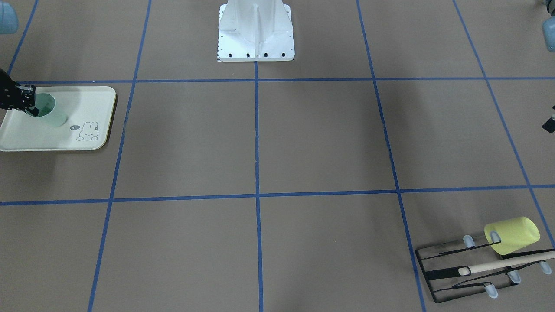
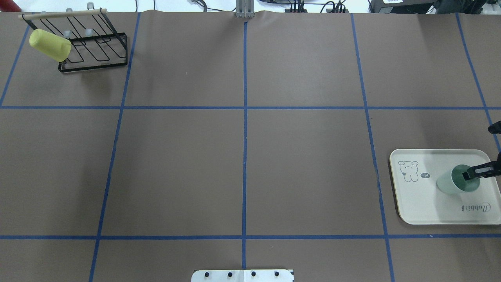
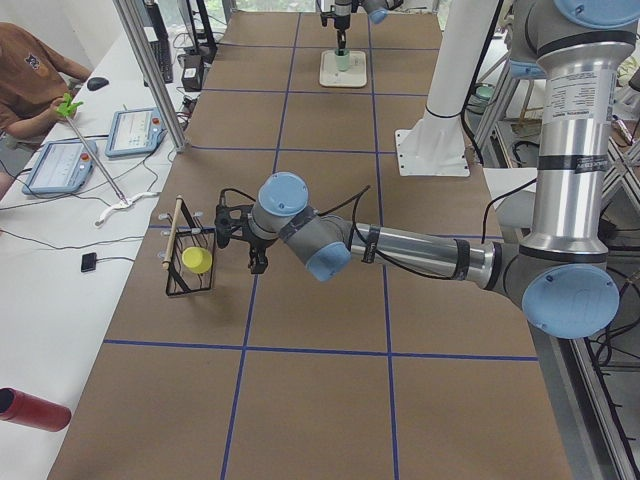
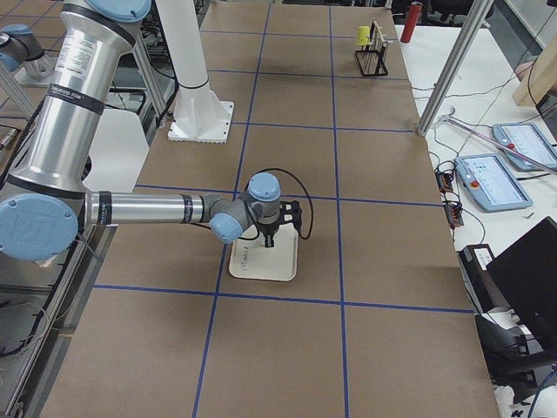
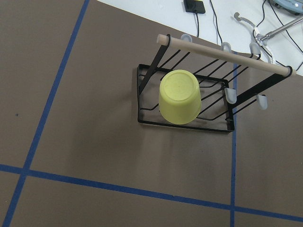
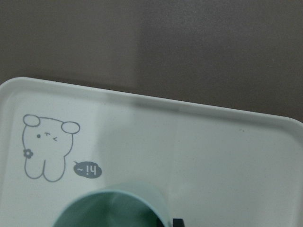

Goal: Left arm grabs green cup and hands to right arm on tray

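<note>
1. Base plate (image 2: 242, 275): white, bolted, sitting at the near edge of the table (image 2: 176, 168), centred on 1 of the blue tape lines (image 2: 244, 156).
2. Tray (image 2: 415, 199): cream, rounded corners, lying flat in the middle-right square of the table. The rabbit drawing (image 2: 408, 171) is sitting at its inner end.
3. Green cup (image 2: 454, 181): standing upright on the tray, mouth up, between the drawing and the tray's outer end.
4. Right gripper (image 2: 469, 175): reaching down onto the cup, its 2 fingers drawn close together across the rim, 1 inside the mouth and 1 outside, pinching the wall.
5. Right arm (image 4: 148, 209): stretching out low from the robot's side to the tray.
6. Left arm (image 3: 420, 250): extending toward the far-left square.
7. Left gripper (image 3: 256, 262): hanging above the table just beside the rack. It is open.
8. Wire rack (image 2: 94, 67): black, standing in the far-left square, carrying a wooden rod (image 2: 62, 13) across its top.
9. Yellow cup (image 2: 50, 45): hanging tilted on 1 prong at the rack's left end, bottom pointing outward.
</note>
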Motion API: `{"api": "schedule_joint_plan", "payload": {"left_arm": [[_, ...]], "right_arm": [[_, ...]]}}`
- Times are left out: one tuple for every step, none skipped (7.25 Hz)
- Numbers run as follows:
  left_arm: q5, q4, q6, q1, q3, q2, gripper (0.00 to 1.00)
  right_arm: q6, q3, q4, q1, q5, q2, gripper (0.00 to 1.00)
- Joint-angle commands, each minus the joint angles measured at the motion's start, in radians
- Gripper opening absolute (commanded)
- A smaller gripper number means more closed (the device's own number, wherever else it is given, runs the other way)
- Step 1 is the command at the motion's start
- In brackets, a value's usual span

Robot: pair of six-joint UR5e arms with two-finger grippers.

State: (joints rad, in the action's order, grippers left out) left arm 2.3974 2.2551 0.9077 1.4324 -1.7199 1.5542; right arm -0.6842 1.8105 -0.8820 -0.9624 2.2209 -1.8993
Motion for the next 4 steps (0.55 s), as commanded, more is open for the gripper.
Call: {"api": "schedule_joint_plan", "payload": {"left_arm": [[0.000, 0.000, -0.001, -0.006, -0.027, -0.029, 1.00], [0.002, 0.000, -0.047, -0.010, -0.026, -0.042, 1.00], [0.000, -0.024, -0.153, -0.015, -0.024, -0.066, 1.00], [-0.001, -0.081, -0.309, -0.014, -0.021, -0.095, 1.00]], "right_arm": [[0.002, 0.030, 0.000, -0.018, 0.011, -0.001, 1.00], [0.003, 0.047, -0.002, -0.069, 0.035, -0.001, 1.00], [0.006, 0.044, -0.009, -0.131, 0.054, 0.003, 1.00], [0.050, 0.044, -0.040, -0.198, 0.077, 0.008, 1.00]]}}
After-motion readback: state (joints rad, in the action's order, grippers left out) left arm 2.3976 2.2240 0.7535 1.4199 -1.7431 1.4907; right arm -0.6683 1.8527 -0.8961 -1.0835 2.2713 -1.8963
